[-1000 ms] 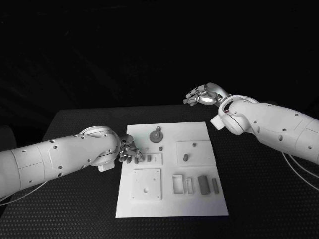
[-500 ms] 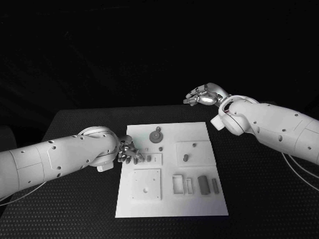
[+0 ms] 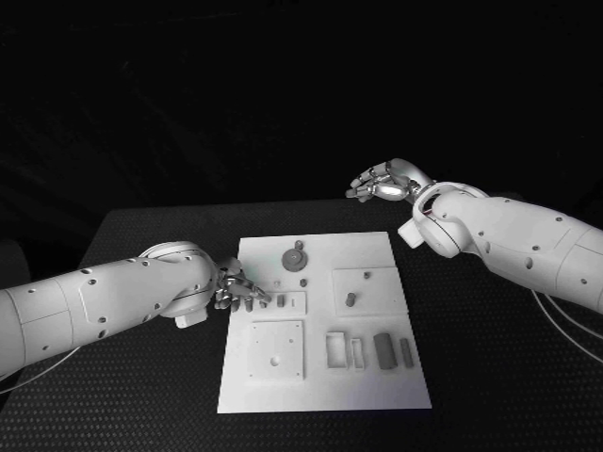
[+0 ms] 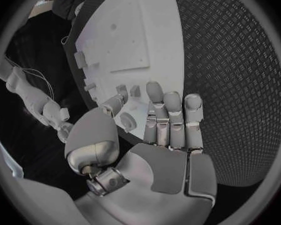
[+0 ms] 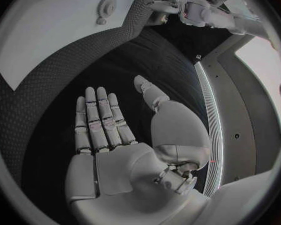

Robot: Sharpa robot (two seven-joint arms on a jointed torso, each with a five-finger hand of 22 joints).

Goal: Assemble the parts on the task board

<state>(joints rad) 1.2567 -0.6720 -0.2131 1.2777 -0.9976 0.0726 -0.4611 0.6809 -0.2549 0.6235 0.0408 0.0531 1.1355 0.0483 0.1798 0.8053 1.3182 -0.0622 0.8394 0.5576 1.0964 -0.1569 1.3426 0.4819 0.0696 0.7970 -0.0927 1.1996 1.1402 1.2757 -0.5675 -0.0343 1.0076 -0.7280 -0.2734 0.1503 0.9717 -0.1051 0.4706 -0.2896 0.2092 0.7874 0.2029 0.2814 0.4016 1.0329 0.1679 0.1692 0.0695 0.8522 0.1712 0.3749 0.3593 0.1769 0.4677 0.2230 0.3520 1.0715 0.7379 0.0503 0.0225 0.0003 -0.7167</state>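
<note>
The task board [image 3: 322, 320] lies flat in the middle of the black table [image 3: 138, 235]. The grey parts [image 3: 383, 350] rest on it: a round piece near the far edge, small pegs at mid-board, upright blocks near the right edge. The left hand [image 3: 237, 290] hovers at the board's left edge, just beside a small peg [image 3: 283, 300]; its fingers are extended and apart, holding nothing. The right hand [image 3: 383, 182] is raised beyond the far edge of the board, well apart from it, fingers loosely spread and empty. Judged step: backing away from the peg, which is left standing in its plate. The next move calls for moving the left hand clear of the peg
</note>
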